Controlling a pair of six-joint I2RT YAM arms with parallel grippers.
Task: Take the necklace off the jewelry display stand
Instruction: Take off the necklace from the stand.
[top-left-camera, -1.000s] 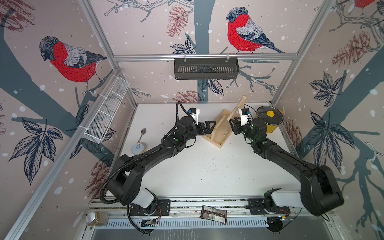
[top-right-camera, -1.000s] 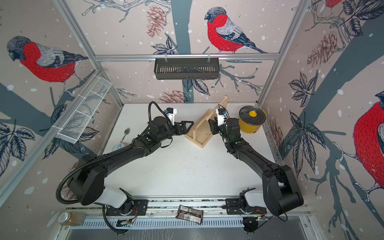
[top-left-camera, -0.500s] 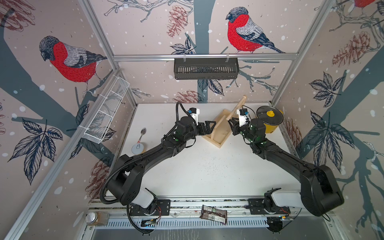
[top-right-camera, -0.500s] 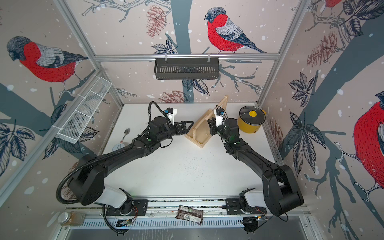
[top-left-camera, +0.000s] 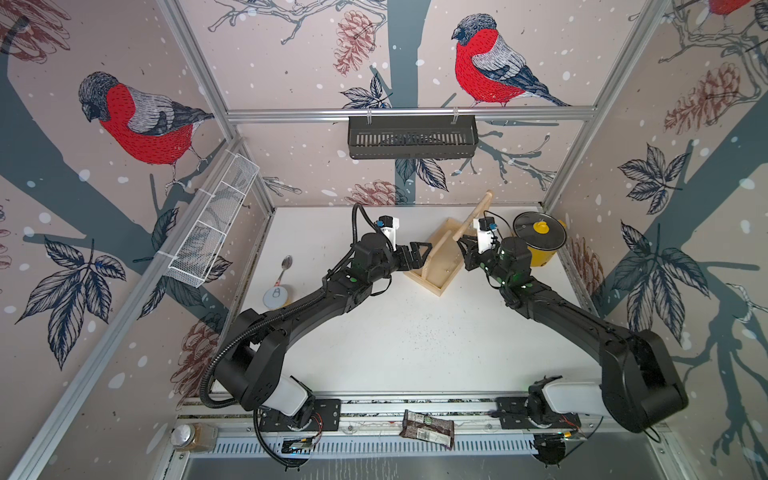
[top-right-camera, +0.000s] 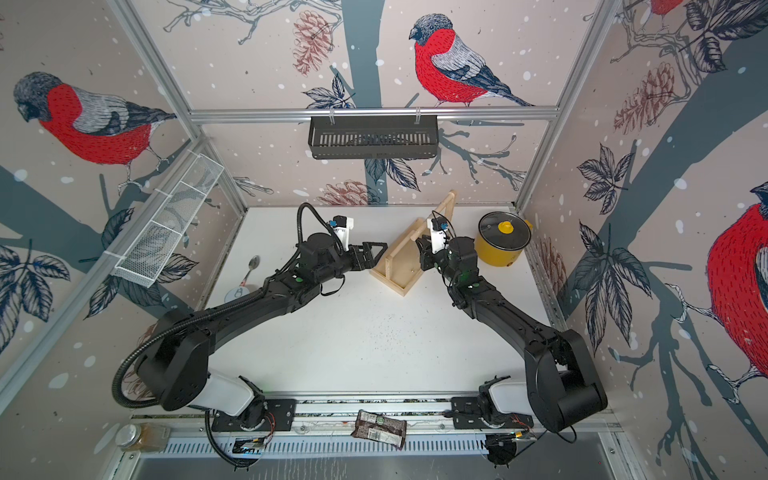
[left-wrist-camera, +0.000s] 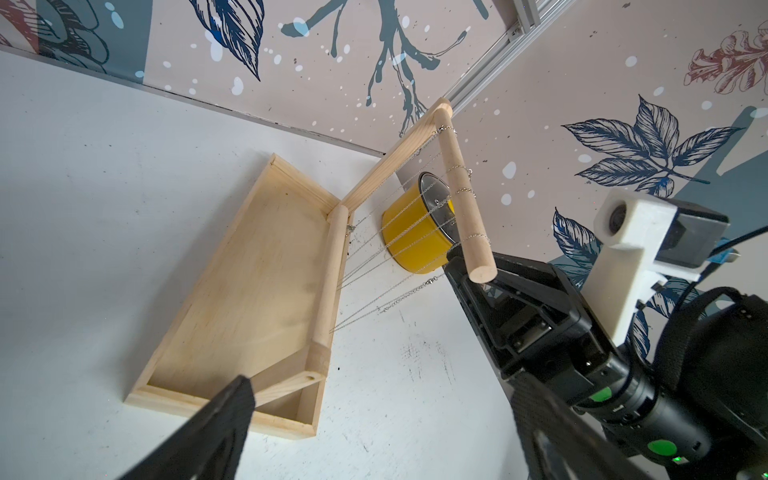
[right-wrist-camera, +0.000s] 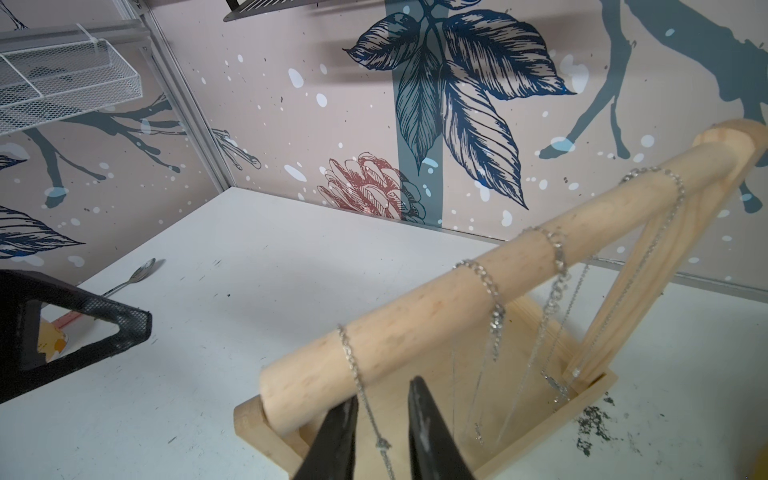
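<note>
Black right gripper (right-wrist-camera: 384, 397): jaws a narrow gap apart, not clenched; one thin silver necklace (right-wrist-camera: 353, 361) hangs down through the gap, close to one finger; contact unclear.
Necklace: looped over the crossbar (right-wrist-camera: 415, 328) nearest its free end; on the jewelry display stand (top-left-camera: 436, 266).
Left gripper (top-left-camera: 420, 253): jaws spread wide, released, nothing in them; tips well above the tray base, close to the stand; whether they touch it cannot be told.
Stand: pale wood, upright on the white table (top-left-camera: 415, 340) towards the back wall, between the two grippers.
Right wrist view only: the chain in the gap; other chains (right-wrist-camera: 492, 303) further along the bar.
Left wrist view only: right gripper sits under the bar's free end; chains hang in a row from the bar.
Top views: chains too fine to make out; the right arm's wrist camera (top-left-camera: 484, 239) covers part of the crossbar.
Around: yellow pot (top-left-camera: 540, 245), lidded, just beside the right wrist, seen behind the chains in the left wrist view; spoon (top-left-camera: 286, 264) well apart on the left side.
</note>
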